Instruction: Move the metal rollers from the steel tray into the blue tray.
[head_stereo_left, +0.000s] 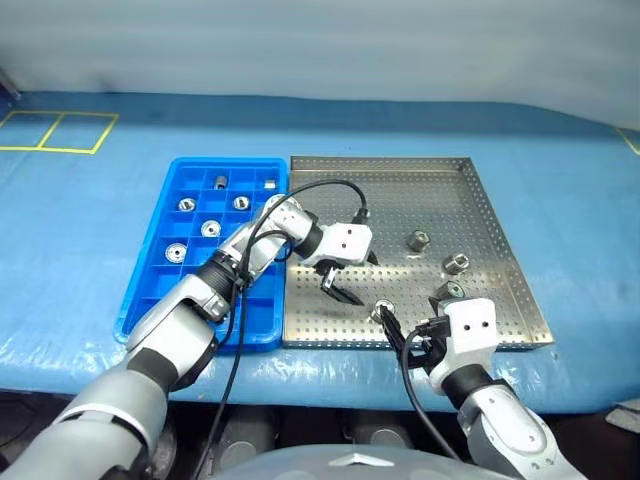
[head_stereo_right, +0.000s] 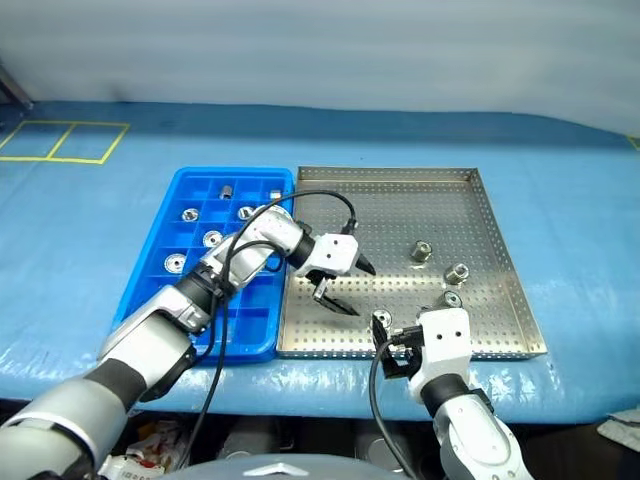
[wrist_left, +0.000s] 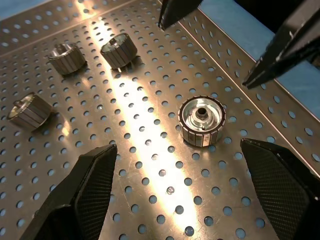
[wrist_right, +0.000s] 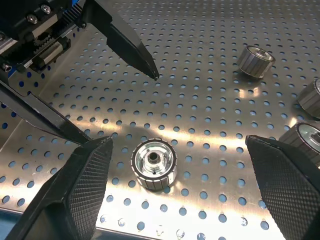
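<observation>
Plainly, no writing is legible on the steel tray (head_stereo_left: 480, 205) or blue tray (head_stereo_left: 160, 255). One metal roller (wrist_left: 201, 120) stands upright near the steel tray's front rim, hole upward; three others stand upright too. Left gripper (head_stereo_left: 345, 277) and right gripper (wrist_right: 175, 175) both hover with jaws spread, empty.

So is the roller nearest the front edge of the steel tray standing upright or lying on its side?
Upright. The roller rests on its flat end, its dark centre hole facing up.

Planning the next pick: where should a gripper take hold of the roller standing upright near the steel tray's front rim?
Across its ribbed side wall, coming from above: the roller stands on end, hole up, apart from the others on the steel tray.
</observation>
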